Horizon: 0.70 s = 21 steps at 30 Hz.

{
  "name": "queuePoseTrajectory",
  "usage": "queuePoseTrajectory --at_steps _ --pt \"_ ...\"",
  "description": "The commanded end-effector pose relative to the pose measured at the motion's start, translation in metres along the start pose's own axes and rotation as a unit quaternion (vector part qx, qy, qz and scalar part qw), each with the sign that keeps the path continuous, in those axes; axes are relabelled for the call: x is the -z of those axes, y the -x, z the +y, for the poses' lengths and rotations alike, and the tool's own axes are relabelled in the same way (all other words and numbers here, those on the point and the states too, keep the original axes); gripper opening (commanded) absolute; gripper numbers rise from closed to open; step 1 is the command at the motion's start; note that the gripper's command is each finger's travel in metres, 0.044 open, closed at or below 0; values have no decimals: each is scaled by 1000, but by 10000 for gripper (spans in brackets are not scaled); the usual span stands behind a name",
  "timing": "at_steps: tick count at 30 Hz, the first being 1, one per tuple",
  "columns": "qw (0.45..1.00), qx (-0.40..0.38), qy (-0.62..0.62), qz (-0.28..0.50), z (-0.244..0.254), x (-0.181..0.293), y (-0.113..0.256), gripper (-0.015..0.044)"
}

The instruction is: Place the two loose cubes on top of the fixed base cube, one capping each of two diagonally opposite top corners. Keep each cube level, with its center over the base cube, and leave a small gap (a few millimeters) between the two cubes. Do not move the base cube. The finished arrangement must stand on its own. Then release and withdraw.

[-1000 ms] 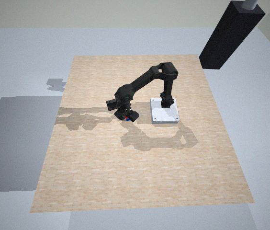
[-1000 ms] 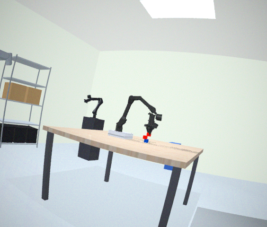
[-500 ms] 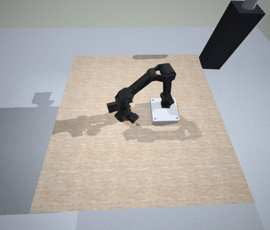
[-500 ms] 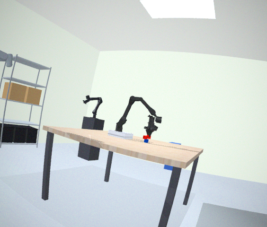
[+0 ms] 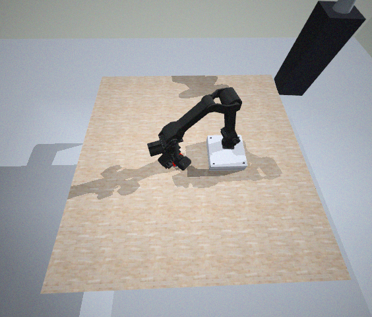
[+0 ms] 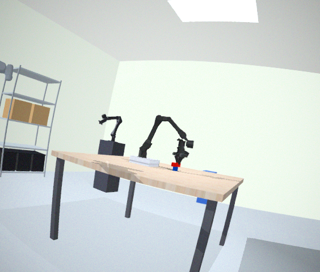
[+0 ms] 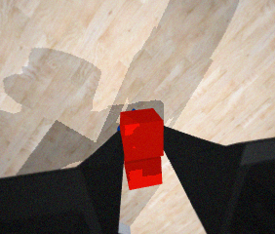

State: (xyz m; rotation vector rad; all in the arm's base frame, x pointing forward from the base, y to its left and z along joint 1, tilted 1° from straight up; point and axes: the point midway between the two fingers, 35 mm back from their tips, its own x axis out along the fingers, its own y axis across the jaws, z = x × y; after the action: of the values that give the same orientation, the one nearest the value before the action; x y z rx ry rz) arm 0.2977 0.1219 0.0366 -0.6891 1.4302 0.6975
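Observation:
My gripper [image 5: 174, 164] [image 6: 178, 162] [image 7: 140, 133] is shut on a red cube [image 7: 144, 141]. The held cube is low, above the blue base cube [image 6: 175, 169] [image 7: 119, 128], which is mostly hidden beneath it in the wrist view. A second red cube [image 7: 146, 180] [image 5: 180, 154] is beside the held cube, toward the bottom of the wrist view. In the exterior view both reds merge into one wide red shape over the blue cube. Whether the held cube touches the base or the other red cube cannot be told.
The arm stands on a white base plate [image 5: 225, 156] [image 6: 144, 161] on the wooden table [image 5: 192, 232] [image 6: 189, 178]. In the top view it is right of the gripper. A dark pedestal [image 5: 315, 51] [image 6: 105, 182] stands beyond the table.

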Motion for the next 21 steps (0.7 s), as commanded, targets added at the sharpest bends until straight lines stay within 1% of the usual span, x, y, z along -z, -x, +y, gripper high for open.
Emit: queuePoseTrajectory --at_steps 1,11,15,21 --pt "1000 -2 -3 -1 1 0 -1 105" --pt "1000 -2 -3 -1 1 0 -1 105" --pt "1000 -2 -3 -1 1 0 -1 205" --pt "1000 -2 -2 -1 1 0 1 205"
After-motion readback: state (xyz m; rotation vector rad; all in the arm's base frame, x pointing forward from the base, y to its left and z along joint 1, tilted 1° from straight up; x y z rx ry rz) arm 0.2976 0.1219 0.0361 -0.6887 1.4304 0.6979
